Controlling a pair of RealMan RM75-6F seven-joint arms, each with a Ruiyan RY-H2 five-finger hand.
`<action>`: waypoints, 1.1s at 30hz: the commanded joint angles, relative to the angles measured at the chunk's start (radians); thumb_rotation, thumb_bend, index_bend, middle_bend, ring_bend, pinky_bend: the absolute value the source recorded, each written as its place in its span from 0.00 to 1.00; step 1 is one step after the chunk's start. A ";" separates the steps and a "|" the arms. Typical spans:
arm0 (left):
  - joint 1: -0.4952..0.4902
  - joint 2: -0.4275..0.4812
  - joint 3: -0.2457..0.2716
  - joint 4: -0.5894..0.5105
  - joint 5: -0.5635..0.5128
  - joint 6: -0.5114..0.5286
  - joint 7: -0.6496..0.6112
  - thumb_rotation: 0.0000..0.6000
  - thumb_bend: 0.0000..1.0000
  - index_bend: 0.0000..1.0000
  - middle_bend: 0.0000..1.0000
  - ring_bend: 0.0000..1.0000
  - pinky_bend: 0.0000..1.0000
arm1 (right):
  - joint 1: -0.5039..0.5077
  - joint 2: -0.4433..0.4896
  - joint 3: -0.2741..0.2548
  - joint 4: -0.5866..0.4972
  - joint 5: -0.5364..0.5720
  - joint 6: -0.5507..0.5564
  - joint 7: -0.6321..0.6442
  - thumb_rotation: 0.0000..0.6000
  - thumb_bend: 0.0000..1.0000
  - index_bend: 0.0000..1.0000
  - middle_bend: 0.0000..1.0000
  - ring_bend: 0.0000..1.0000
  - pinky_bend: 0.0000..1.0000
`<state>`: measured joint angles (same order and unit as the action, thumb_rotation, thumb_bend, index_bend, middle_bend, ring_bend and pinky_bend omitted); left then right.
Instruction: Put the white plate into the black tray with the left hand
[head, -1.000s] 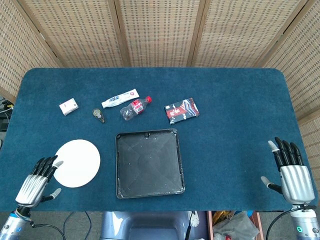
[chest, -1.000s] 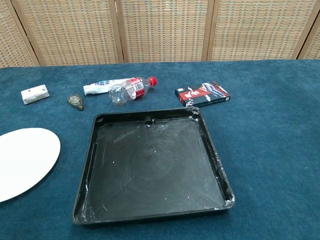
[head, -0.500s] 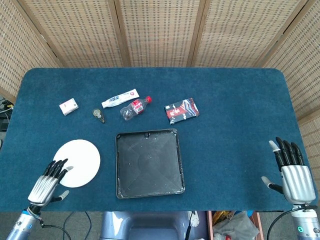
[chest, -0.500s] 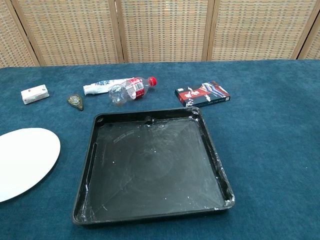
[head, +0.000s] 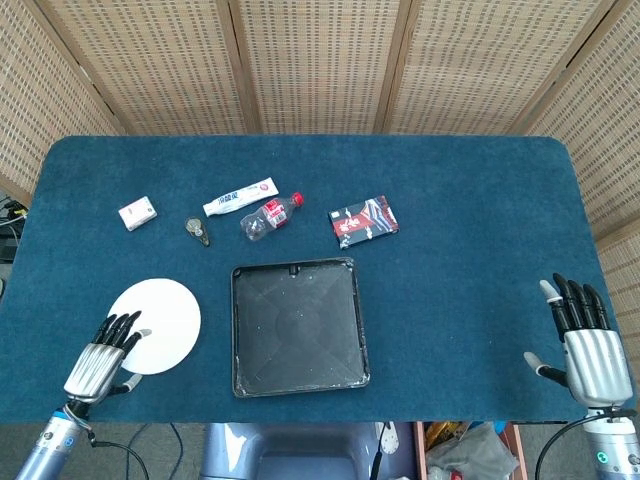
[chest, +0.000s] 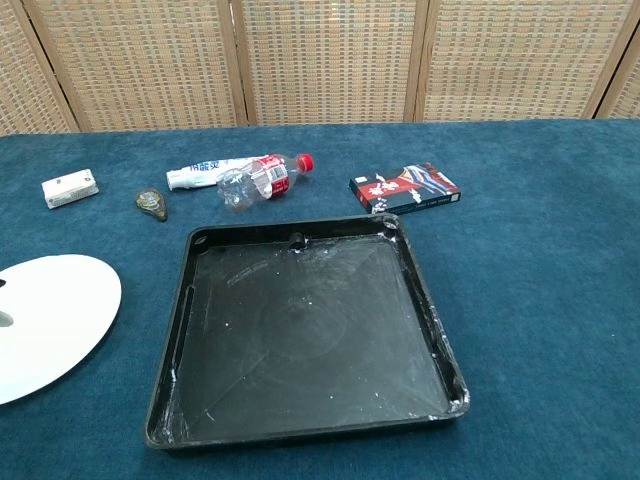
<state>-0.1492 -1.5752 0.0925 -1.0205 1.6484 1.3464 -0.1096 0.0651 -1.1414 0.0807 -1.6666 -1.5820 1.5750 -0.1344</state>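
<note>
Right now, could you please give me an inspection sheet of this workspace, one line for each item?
Surface: blue cloth table.
Job's things: white plate flat on the table, left of the black tray, outside it; the tray holds nothing.
Clutter: toothpaste tube, plastic bottle with red cap, dark printed box, small white box, small dark object, all beyond the tray.
Hands: left hand open, fingertips over the plate's near edge; right hand open at the table's right edge.
Cables: several below the front edge.
Surroundings: woven screen panels.
</note>
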 joint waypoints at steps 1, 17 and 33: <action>-0.003 -0.002 0.000 -0.001 -0.005 -0.005 0.003 1.00 0.28 0.21 0.00 0.00 0.00 | 0.000 0.001 0.000 0.000 0.000 0.000 0.001 1.00 0.00 0.00 0.00 0.00 0.00; -0.039 -0.024 -0.030 0.024 -0.034 -0.021 -0.020 1.00 0.44 0.35 0.00 0.00 0.00 | 0.002 -0.002 -0.003 0.001 0.004 -0.009 -0.001 1.00 0.00 0.00 0.00 0.00 0.00; -0.113 -0.048 -0.185 0.055 -0.086 0.095 -0.228 1.00 0.54 0.78 0.00 0.00 0.00 | 0.009 -0.009 -0.007 0.007 0.001 -0.021 -0.002 1.00 0.00 0.00 0.00 0.00 0.00</action>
<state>-0.2464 -1.6285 -0.0709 -0.9585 1.5720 1.4257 -0.3121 0.0736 -1.1499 0.0735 -1.6602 -1.5816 1.5541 -0.1355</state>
